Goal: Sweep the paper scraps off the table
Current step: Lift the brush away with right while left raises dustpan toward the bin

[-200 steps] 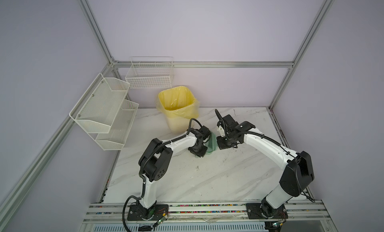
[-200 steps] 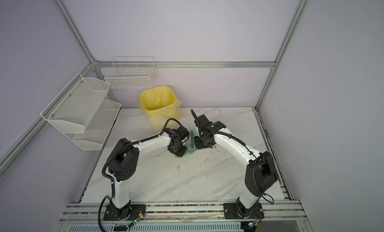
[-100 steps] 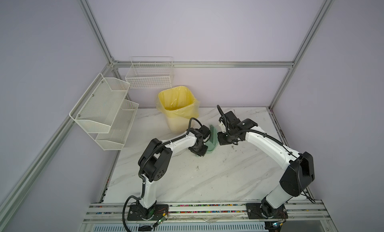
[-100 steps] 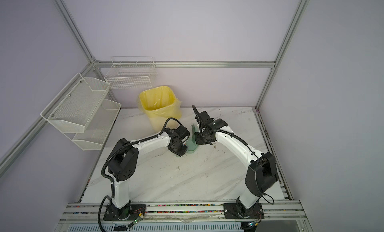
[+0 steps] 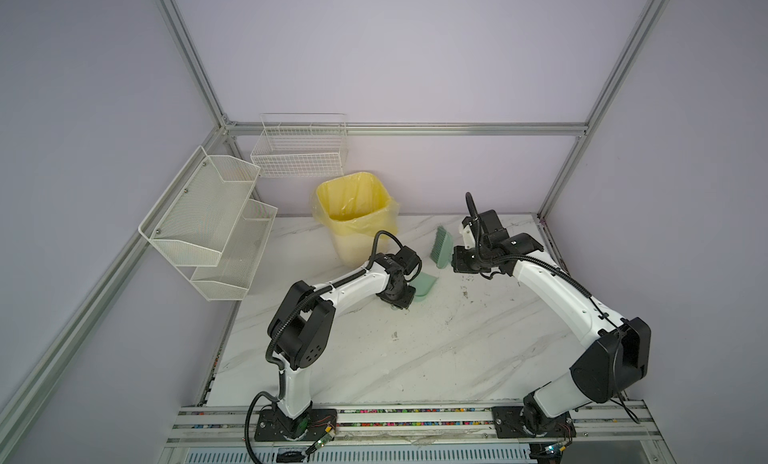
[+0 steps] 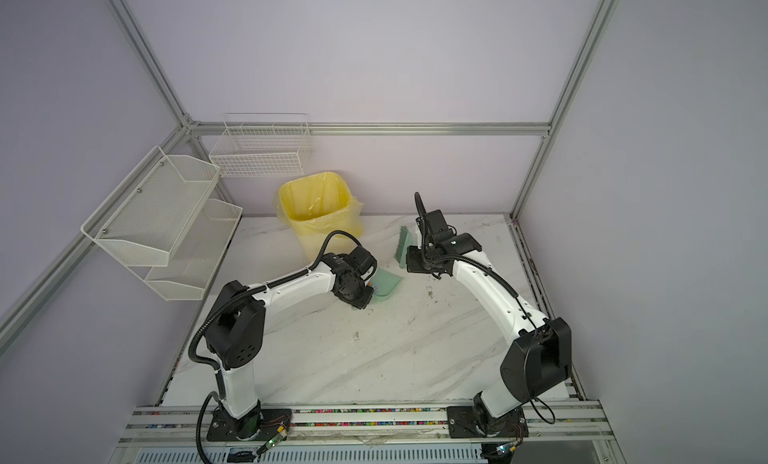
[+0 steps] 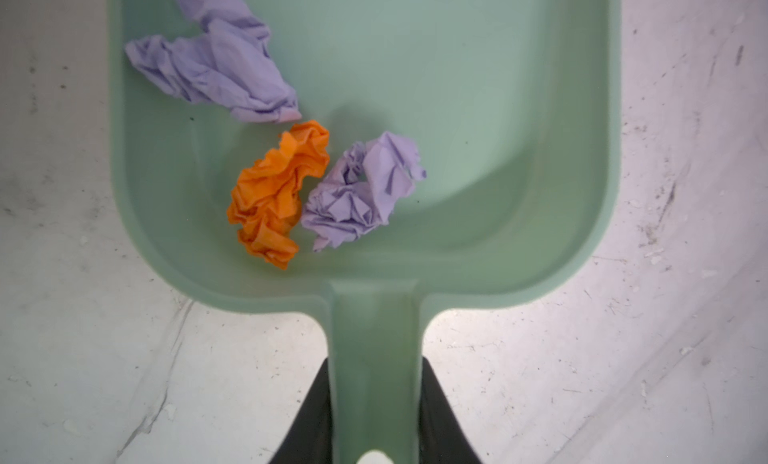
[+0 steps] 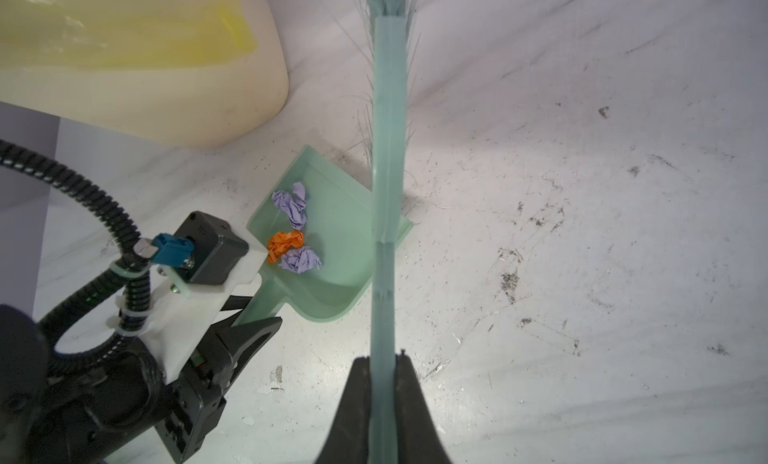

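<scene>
Along the near edge: front rail (image 5: 415, 418) carrying both arm bases. Beyond it, table (image 5: 415, 358), white marble pattern with grey veins, dark smudges and pale flecks.

Mid-table, left of centre: left gripper (image 7: 374, 403) clamped on the handle of a mint-green dustpan (image 7: 478, 108), with a black finger (image 7: 307, 416) on each side of the handle. The paper scraps (image 7: 274, 196) lie inside the pan, three wads on its floor. One orange wad touches a lavender one near the handle end. A larger lavender wad sits just beyond them along one side wall.

Slightly farther back, right of the pan: right gripper (image 8: 384, 366) clenched on the thin handle of a matching brush (image 8: 388, 150), bristles at the far end. Both top views show the brush apart from the pan, between gripper and bin.

Back left on the table: cream bin (image 5: 357, 216) with a yellow liner, upright.

On the walls behind: wire basket (image 5: 299, 150) and two-tier mesh shelf (image 5: 208, 216).
</scene>
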Controlling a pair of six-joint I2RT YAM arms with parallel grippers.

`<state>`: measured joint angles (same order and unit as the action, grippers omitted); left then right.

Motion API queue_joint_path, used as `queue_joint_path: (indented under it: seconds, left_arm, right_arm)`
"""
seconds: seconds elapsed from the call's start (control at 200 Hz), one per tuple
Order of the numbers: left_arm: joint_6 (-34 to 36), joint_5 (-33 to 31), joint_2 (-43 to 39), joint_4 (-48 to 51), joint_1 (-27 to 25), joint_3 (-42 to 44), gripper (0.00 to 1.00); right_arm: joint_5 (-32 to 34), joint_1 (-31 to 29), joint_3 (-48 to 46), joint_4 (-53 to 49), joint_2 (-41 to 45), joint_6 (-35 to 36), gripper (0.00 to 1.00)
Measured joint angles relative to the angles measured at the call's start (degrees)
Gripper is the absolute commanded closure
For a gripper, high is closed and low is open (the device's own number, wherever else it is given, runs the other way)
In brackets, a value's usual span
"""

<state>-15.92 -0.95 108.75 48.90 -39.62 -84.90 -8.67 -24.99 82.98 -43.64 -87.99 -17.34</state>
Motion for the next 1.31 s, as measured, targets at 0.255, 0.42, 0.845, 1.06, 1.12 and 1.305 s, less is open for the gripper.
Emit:
queue_joint_path:
  seconds: [0.255, 0.42, 0.845, 1.06, 1.12, 1.305]
  left_arm:
    - [-0.8, 0.1, -3.5, 0.0, 0.0, 0.0, 0.85]
    - [-1.3, 0.5, -4.4, 0.0, 0.0, 0.0, 0.84]
    - [-1.9, 0.2, -10.0, 0.8, 0.0, 0.0, 0.84]
    - [-1.9, -0.8, -10.3, 4.3, 0.0, -0.3, 0.84]
    - [-1.5, -0.8, -10.3, 5.4, 0.0, -1.0, 0.84]
    - [-0.4, -1.4, -10.5, 7.5, 0.0, -5.0, 0.84]
  right_arm:
    - [-1.4, 2.5, -2.1, 2.9, 2.2, -1.2, 1.0]
    - [-1.6, 4.5, -3.4, 4.4, 2.6, -1.3, 1.0]
    - [-2.0, 6.4, -7.1, 7.2, 2.6, -1.7, 1.0]
    - [-3.2, 6.4, -9.6, 8.3, 2.6, -1.7, 1.0]
    - [-3.3, 6.4, -10.2, 8.4, 2.6, -1.7, 1.0]
    - [-4.5, 6.4, -12.0, 9.5, 2.6, -1.7, 1.0]
